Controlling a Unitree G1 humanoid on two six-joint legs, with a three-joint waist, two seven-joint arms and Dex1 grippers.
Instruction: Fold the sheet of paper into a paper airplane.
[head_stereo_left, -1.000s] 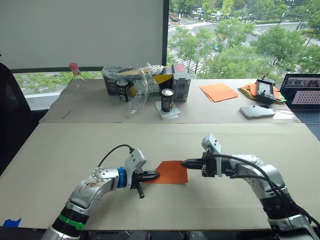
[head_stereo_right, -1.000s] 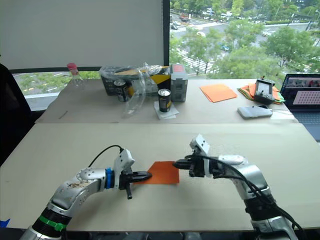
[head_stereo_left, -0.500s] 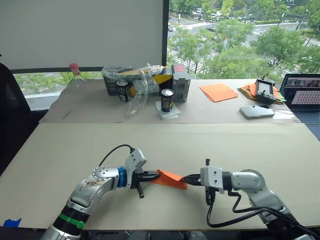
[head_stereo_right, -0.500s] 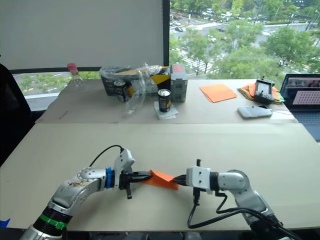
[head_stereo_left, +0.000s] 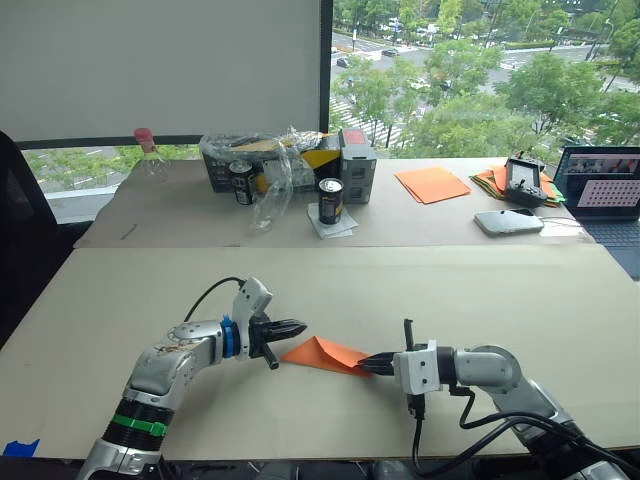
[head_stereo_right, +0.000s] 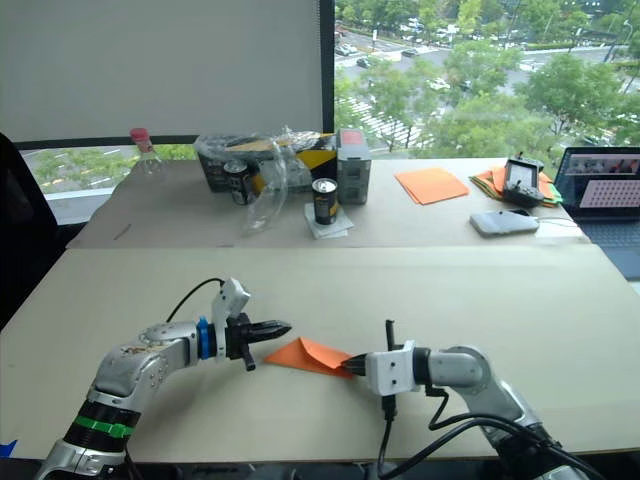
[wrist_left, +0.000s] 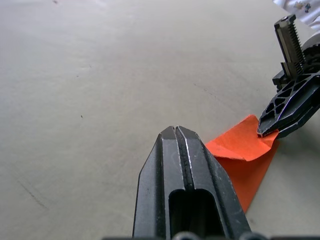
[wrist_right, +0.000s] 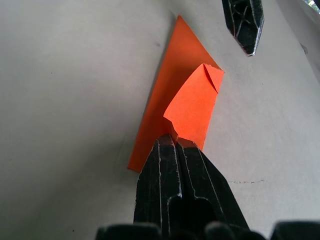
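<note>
The sheet of paper (head_stereo_left: 322, 352) is bright orange and lies on the near table (head_stereo_left: 470, 290) between my two arms, one flap lifted and folded over. My right gripper (head_stereo_left: 362, 364) is shut on the paper's right corner, and the right wrist view shows the curled flap (wrist_right: 192, 105) pinched at its fingertips (wrist_right: 172, 140). My left gripper (head_stereo_left: 300, 326) is shut on nothing, hovering just off the paper's left end. In the left wrist view the paper (wrist_left: 245, 162) lies beside the shut fingers (wrist_left: 175, 150), with the right gripper (wrist_left: 280, 122) gripping its far corner.
On the far table stand two cans (head_stereo_left: 333, 200), a box (head_stereo_left: 355, 160) with crumpled clear plastic, and a pink-capped bottle (head_stereo_left: 148, 155). Smooth orange sheets (head_stereo_left: 432, 184), a mixed-colour paper pile (head_stereo_left: 495, 180), a phone (head_stereo_left: 508, 221) and a laptop (head_stereo_left: 605, 195) sit far right.
My left gripper has moved off the paper's left end and drawn back to the left. The right gripper still holds its corner, and the paper lies a little nearer.
</note>
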